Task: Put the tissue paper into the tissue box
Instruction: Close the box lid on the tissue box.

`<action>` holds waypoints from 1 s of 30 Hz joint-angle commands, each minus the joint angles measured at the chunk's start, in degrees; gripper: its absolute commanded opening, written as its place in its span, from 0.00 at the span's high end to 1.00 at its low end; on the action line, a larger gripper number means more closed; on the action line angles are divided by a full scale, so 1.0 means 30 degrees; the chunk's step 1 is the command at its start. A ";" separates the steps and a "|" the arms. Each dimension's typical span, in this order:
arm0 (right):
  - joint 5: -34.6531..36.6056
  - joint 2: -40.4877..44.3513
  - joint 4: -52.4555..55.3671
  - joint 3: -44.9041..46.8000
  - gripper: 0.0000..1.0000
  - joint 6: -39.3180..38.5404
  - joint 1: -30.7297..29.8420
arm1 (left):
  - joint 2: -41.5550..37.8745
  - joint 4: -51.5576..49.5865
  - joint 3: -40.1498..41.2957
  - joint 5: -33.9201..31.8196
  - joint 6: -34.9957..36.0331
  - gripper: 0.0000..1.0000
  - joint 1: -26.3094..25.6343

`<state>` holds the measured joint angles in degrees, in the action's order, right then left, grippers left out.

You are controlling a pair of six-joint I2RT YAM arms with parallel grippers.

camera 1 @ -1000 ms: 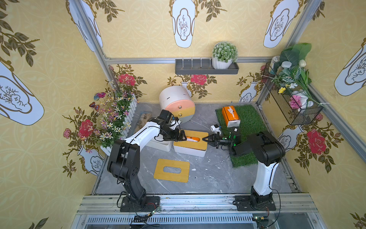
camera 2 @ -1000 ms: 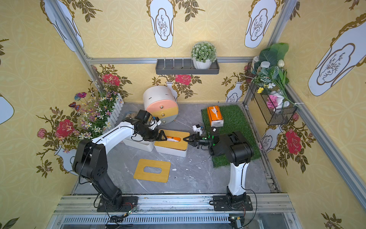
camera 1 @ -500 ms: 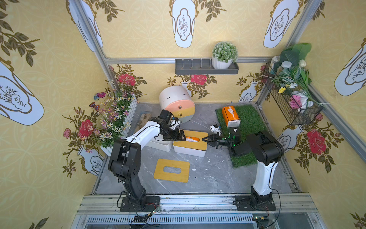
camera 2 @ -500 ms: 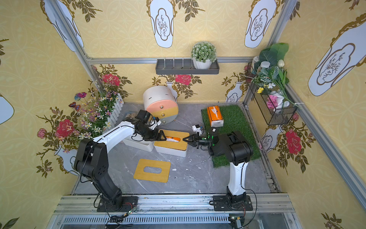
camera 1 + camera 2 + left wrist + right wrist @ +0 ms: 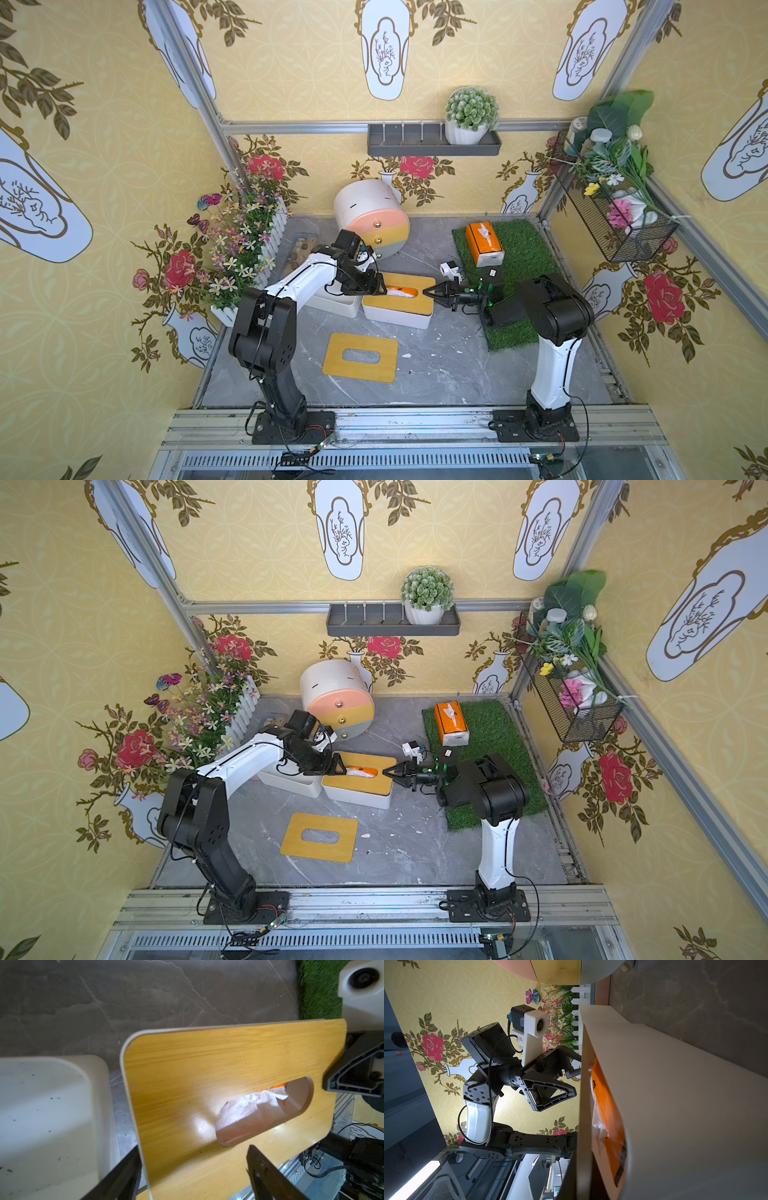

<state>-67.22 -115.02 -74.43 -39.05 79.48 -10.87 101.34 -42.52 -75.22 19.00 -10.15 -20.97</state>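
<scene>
**Marble tabletop (image 5: 436, 374): tissue paper (image 5: 400, 291) half hidden under bamboo lid (image 5: 409, 305)**

Grey stone carries the white tissue box (image 5: 395, 318), and the tissue paper lies inside it. Only a strip of white sheet and orange wrapper shows through the lid's slot; the rest is covered. At one end the left gripper (image 5: 376, 286) stands with its jaws apart astride the lid's edge, gripping nothing. At the opposite end the right gripper (image 5: 428, 291) is pinched closed on the lid, which sits slightly raised there. Its fingertips show at the bottom of the right wrist view.
</scene>
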 commanded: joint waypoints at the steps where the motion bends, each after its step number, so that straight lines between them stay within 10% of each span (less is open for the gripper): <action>1: -0.0122 -0.0167 -0.0325 -0.0117 1.00 -0.0068 -0.0263 | 0.0419 -0.0146 0.0147 0.0002 -0.0118 0.23 -0.0081; 30: -0.0239 -0.0287 -0.0619 -0.0139 1.00 0.0107 -0.0395 | 0.1507 -0.0219 -0.0056 -0.1269 -0.0395 0.72 -0.0172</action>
<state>-67.05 -115.66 -76.01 -39.05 79.77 -11.40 104.40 -39.92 -76.07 15.49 -12.88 -21.26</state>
